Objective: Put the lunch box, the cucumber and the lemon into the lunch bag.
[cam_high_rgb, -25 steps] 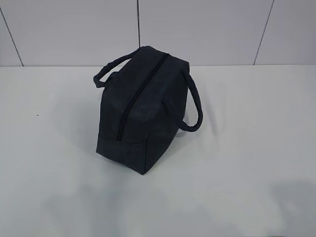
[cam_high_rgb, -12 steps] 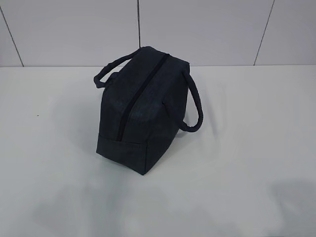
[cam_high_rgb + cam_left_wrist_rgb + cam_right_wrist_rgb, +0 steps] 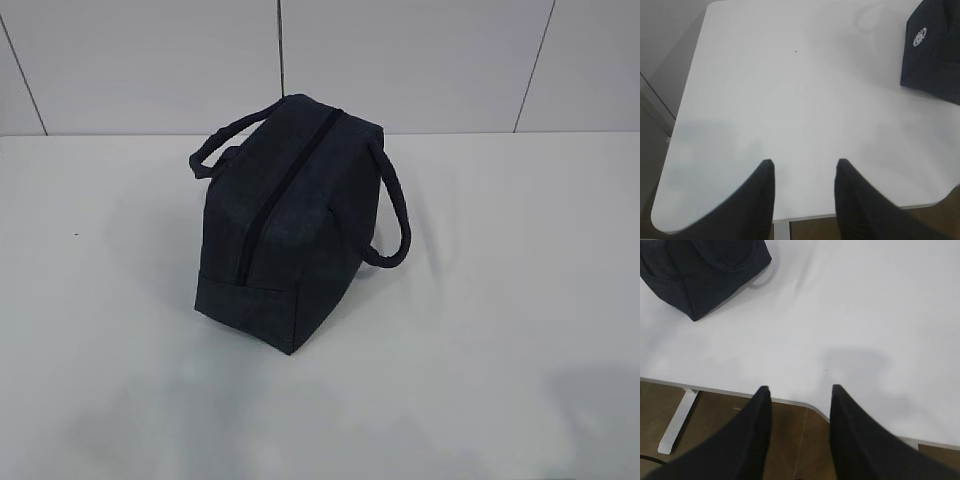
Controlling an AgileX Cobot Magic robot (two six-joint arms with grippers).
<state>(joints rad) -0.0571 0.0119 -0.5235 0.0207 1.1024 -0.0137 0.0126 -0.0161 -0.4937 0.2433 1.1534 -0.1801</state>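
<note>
both the left pincer (image 3: pixel 804 165) and right pincer (image 3: pixel 799 390) hang agape and empty, well apart from the zipped lunch bag (image 3: pixel 285 225).

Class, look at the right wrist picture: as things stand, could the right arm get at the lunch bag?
Probably yes. The right gripper hangs open over the table's near edge, and only bare tabletop lies between it and the lunch bag. Nothing blocks the way.

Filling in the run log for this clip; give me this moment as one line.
lunch bag: zipped shut, upright on table | lunch box, cucumber, lemon: not visible | left gripper: open, empty | right gripper: open, empty
</note>
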